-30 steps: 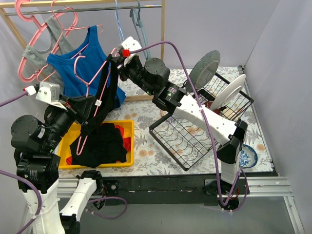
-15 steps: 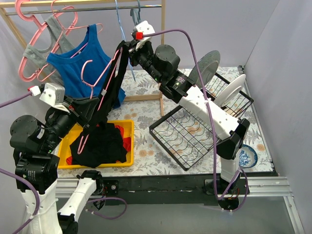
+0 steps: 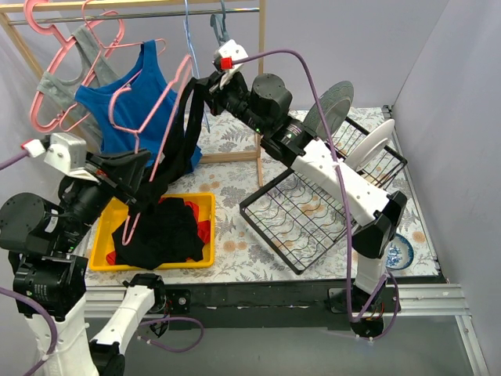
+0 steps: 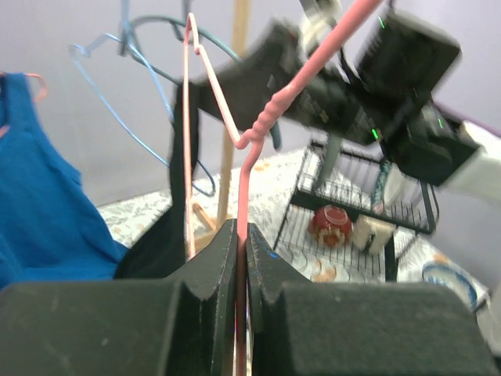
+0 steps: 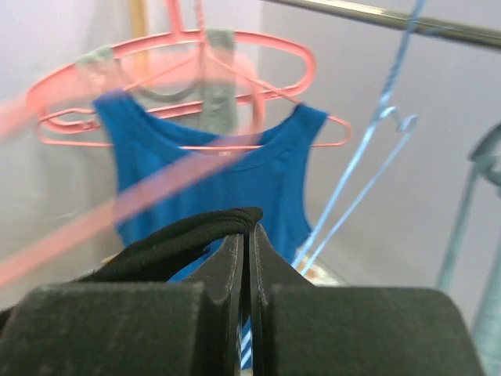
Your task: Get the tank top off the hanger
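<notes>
A black tank top (image 3: 176, 149) hangs stretched between my two grippers, its lower part lying in the yellow bin (image 3: 205, 202). My right gripper (image 3: 202, 84) is shut on the top's strap (image 5: 196, 235), held high near the rack. A pink hanger (image 3: 168, 117) still runs through the garment. My left gripper (image 3: 143, 174) is shut on the hanger's wire (image 4: 242, 196) below the twisted neck. In the left wrist view the black fabric (image 4: 176, 204) hangs along the hanger's left side, with the right arm (image 4: 352, 94) beyond it.
A wooden rack with a metal rod (image 3: 156, 13) carries a blue tank top (image 3: 117, 117), a grey one (image 3: 63, 86) and empty blue hangers (image 3: 192, 31). A black wire dish rack (image 3: 305, 219) with plates stands to the right. A patterned bowl (image 3: 398, 251) sits at the table's right edge.
My right gripper has lifted the strap up and to the right, towards the rack. The left gripper has barely moved, still holding the hanger.
</notes>
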Robot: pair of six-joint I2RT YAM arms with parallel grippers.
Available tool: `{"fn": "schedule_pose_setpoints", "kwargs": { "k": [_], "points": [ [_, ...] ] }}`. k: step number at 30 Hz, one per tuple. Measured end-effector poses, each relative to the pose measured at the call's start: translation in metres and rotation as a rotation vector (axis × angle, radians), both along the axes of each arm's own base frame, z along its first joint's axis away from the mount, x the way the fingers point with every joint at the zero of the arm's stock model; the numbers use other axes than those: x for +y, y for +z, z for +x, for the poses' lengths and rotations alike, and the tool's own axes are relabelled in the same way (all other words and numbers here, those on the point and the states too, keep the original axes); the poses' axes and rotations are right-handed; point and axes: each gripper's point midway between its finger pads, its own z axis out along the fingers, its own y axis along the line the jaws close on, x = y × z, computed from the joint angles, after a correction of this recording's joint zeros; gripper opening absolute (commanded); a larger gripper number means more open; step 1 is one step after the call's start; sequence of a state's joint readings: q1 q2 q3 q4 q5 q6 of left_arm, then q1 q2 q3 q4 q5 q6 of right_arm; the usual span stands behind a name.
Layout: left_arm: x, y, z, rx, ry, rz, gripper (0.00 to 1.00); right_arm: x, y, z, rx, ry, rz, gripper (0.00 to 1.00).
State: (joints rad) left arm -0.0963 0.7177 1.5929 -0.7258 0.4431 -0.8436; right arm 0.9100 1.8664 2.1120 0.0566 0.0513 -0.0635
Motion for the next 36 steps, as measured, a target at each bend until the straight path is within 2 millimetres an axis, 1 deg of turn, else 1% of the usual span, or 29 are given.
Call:
{"fn": "schedule_pose_setpoints", "kwargs": {
  "k": [3, 5, 6, 8, 10, 11, 12, 14, 16, 17, 18, 19, 20, 22, 23, 24, 29, 32, 36],
  "points": [
    [0.014, 0.023, 0.003, -0.029, 0.089, -0.060, 0.00, 0.005, -0.005, -0.022, 0.032, 0.093, -0.001, 0.01],
    [0.022, 0.040, 0.003, -0.061, 0.138, -0.094, 0.00, 0.008, -0.002, -0.037, 0.041, 0.145, 0.009, 0.01],
    [0.027, 0.053, 0.002, -0.088, 0.162, -0.117, 0.00, 0.012, 0.001, -0.047, 0.042, 0.172, 0.014, 0.01],
    [0.033, 0.070, -0.001, -0.134, 0.190, -0.147, 0.00, 0.019, 0.006, -0.068, 0.042, 0.233, 0.024, 0.01],
    [0.037, 0.084, -0.003, -0.168, 0.208, -0.171, 0.00, 0.030, 0.009, -0.092, 0.044, 0.305, 0.028, 0.01],
    [0.038, 0.090, -0.004, -0.182, 0.214, -0.180, 0.00, 0.034, 0.009, -0.102, 0.049, 0.337, 0.030, 0.07],
    [0.040, 0.097, -0.004, -0.199, 0.220, -0.192, 0.00, 0.040, 0.009, -0.114, 0.051, 0.375, 0.028, 0.11],
    [0.043, 0.110, -0.003, -0.226, 0.234, -0.216, 0.00, 0.049, 0.006, -0.136, 0.052, 0.450, 0.029, 0.16],
    [0.044, 0.120, 0.001, -0.247, 0.241, -0.235, 0.00, 0.054, -0.002, -0.154, 0.060, 0.513, 0.019, 0.18],
    [0.045, 0.123, 0.004, -0.250, 0.243, -0.241, 0.00, 0.057, -0.006, -0.161, 0.062, 0.537, 0.012, 0.23],
    [0.045, 0.124, 0.006, -0.252, 0.243, -0.244, 0.00, 0.059, -0.010, -0.167, 0.064, 0.561, 0.006, 0.31],
    [0.044, 0.125, 0.010, -0.250, 0.244, -0.247, 0.00, 0.062, -0.012, -0.172, 0.069, 0.579, 0.002, 0.40],
    [0.044, 0.125, 0.014, -0.245, 0.246, -0.249, 0.00, 0.064, -0.017, -0.178, 0.076, 0.599, -0.005, 0.53],
    [0.044, 0.123, 0.023, -0.233, 0.251, -0.252, 0.00, 0.066, -0.024, -0.188, 0.086, 0.642, -0.017, 0.60],
    [0.044, 0.123, 0.027, -0.229, 0.254, -0.253, 0.00, 0.067, -0.029, -0.193, 0.086, 0.662, -0.024, 0.67],
    [0.044, 0.122, 0.031, -0.223, 0.257, -0.255, 0.00, 0.067, -0.034, -0.198, 0.088, 0.683, -0.032, 0.71],
    [0.044, 0.120, 0.044, -0.210, 0.264, -0.259, 0.00, 0.061, -0.066, -0.219, 0.091, 0.775, -0.092, 0.77],
    [0.044, 0.122, 0.048, -0.213, 0.262, -0.262, 0.00, 0.062, -0.074, -0.225, 0.078, 0.804, -0.109, 0.85],
    [0.043, 0.129, 0.052, -0.226, 0.258, -0.270, 0.00, 0.063, -0.076, -0.229, 0.054, 0.824, -0.118, 0.88]
  ]
}}
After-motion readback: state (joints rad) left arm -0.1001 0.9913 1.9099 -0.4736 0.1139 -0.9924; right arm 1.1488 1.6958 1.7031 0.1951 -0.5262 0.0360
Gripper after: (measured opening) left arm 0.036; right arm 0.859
